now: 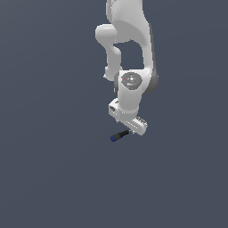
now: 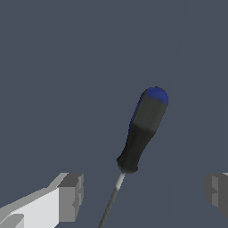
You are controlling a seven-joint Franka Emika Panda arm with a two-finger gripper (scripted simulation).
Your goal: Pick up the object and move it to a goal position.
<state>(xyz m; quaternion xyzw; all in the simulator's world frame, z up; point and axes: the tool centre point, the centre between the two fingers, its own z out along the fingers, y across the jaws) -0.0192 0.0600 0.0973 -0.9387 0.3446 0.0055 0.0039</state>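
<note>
- Hanging above the flat grey floor (image 1: 49, 178), the white arm (image 1: 131, 53) is being shown bent downward in the exterior view, with its wrist pointing at the ground.
- The gripper (image 2: 144, 193) is being held wide open: in the wrist view, the two grey fingertips (image 2: 71, 196) are being seen well apart, one at each side of the picture.
- Nothing is being gripped between the jaws.
- The screwdriver (image 2: 141, 133) is being seen lying on the floor, its black handle and blue end cap reaching out beyond the fingertips.
- Its thin metal shaft (image 2: 111, 200) is being seen running back between the two fingertips, nearer to one of them, without being touched by either.
- In the exterior view, the screwdriver (image 1: 119, 135) is being shown just below the gripper (image 1: 132, 126), with the blue cap pointing toward the exterior view's left and the shaft end being hidden behind the hand.
</note>
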